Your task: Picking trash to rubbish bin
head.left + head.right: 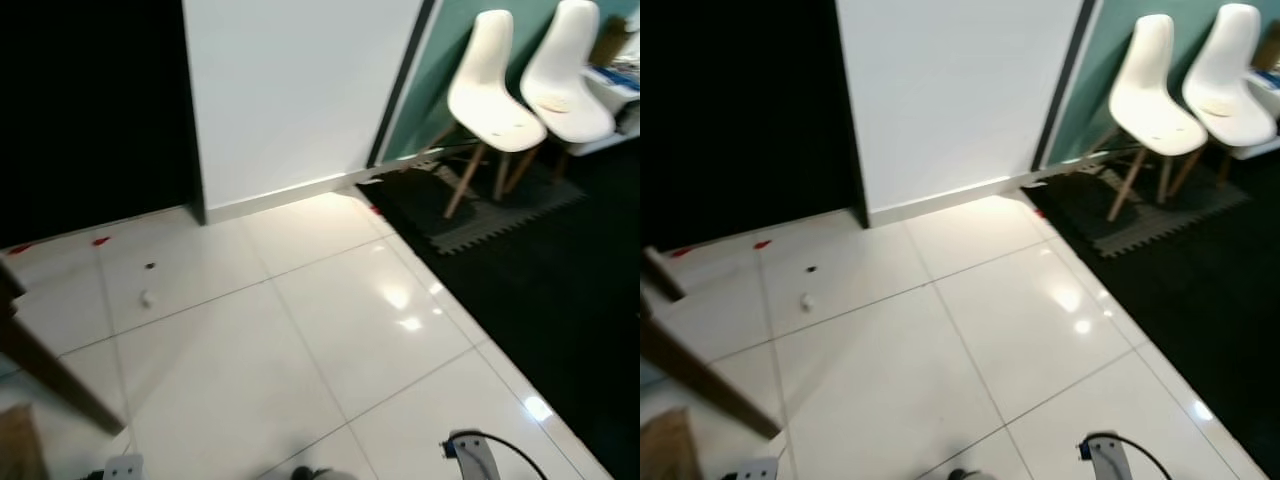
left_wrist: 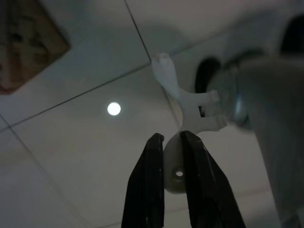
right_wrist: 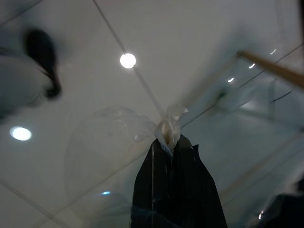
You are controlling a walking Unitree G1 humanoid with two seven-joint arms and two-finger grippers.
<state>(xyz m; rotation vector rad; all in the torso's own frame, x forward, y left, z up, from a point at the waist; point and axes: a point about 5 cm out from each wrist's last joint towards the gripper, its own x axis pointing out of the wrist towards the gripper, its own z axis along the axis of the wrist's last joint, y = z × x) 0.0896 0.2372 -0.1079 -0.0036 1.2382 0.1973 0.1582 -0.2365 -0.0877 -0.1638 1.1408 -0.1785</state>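
The right gripper (image 3: 167, 142) is pinching the knotted neck of a clear plastic bag (image 3: 114, 142), fingers closed on it above the white tiled floor (image 1: 330, 340). The left gripper (image 2: 170, 142) is hanging with its fingers closed on a white plastic piece. Two white chairs (image 1: 495, 85) are standing on a dark mat (image 1: 500, 210). Small scraps (image 1: 146, 297) are lying on the tiles. No writing is readable.
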